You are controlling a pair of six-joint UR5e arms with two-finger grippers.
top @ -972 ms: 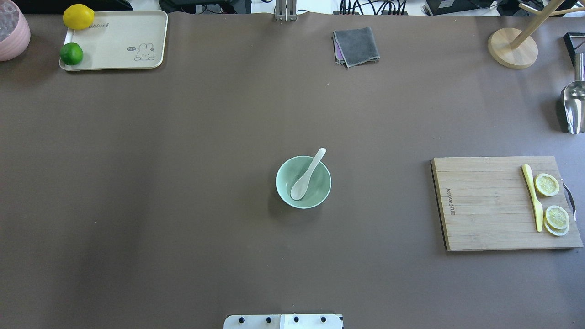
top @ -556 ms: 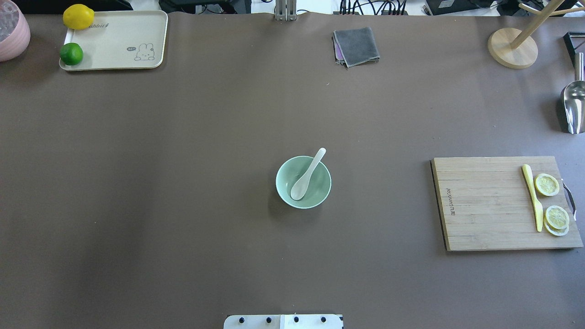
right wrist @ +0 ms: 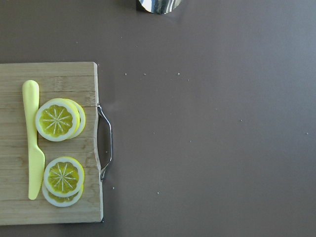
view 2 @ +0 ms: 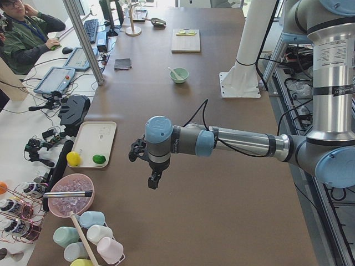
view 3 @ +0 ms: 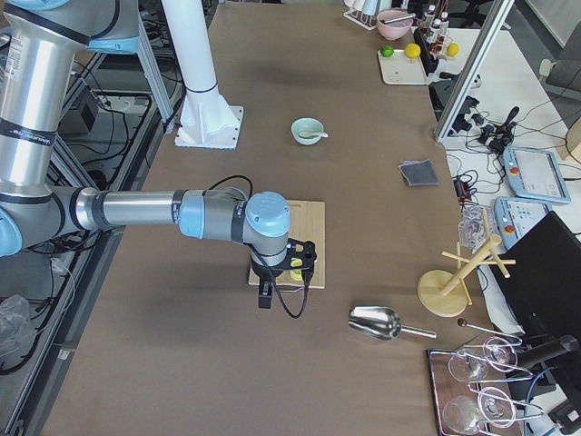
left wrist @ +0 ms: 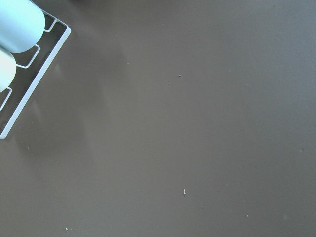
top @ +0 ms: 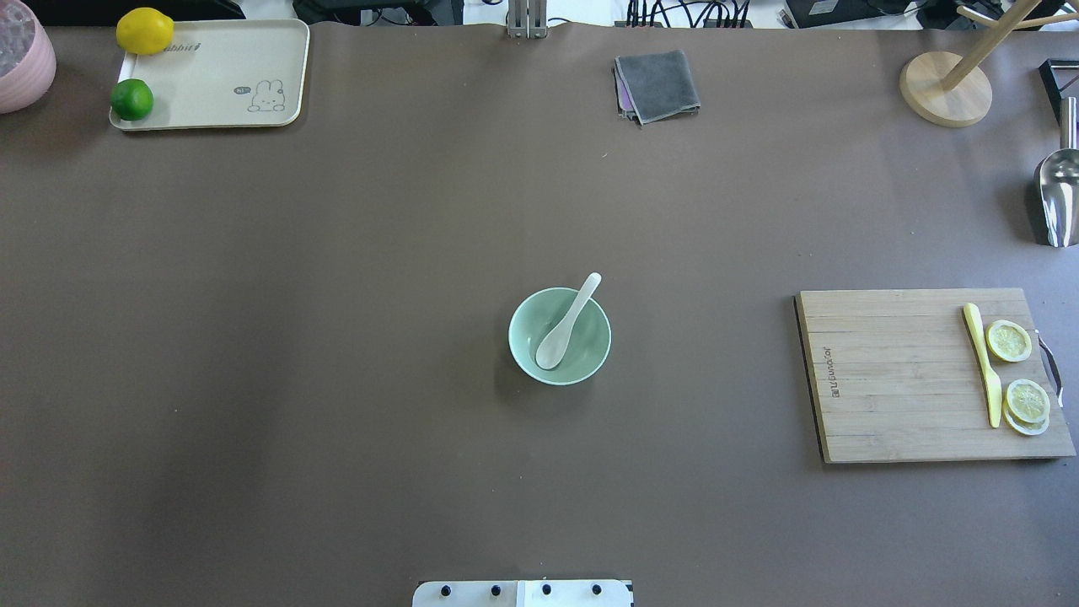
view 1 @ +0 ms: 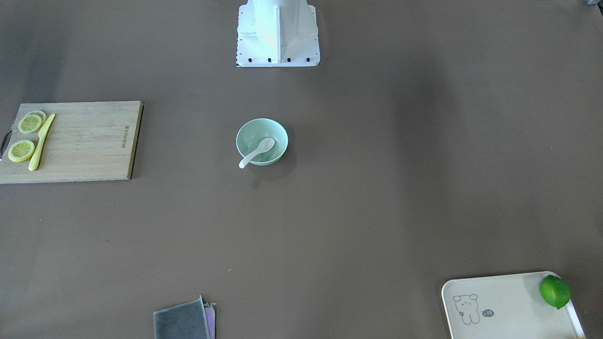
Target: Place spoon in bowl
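The white spoon [top: 569,324] lies in the mint-green bowl [top: 593,341] at the table's middle, scoop down inside and handle resting on the far right rim. Both show in the front view too, the spoon [view 1: 256,152] in the bowl [view 1: 279,136]. The left gripper [view 2: 152,180] shows only in the left side view, far from the bowl over the table's left end; I cannot tell if it is open. The right gripper [view 3: 264,295] shows only in the right side view, above the cutting board's edge; I cannot tell its state.
A cutting board [top: 893,379] with a yellow knife [top: 982,362] and lemon slices lies at the right. A cream tray [top: 211,76] with a lemon and a lime, a grey cloth [top: 657,84], a wooden stand [top: 944,88] and a metal scoop [top: 1058,194] stand along the far edge.
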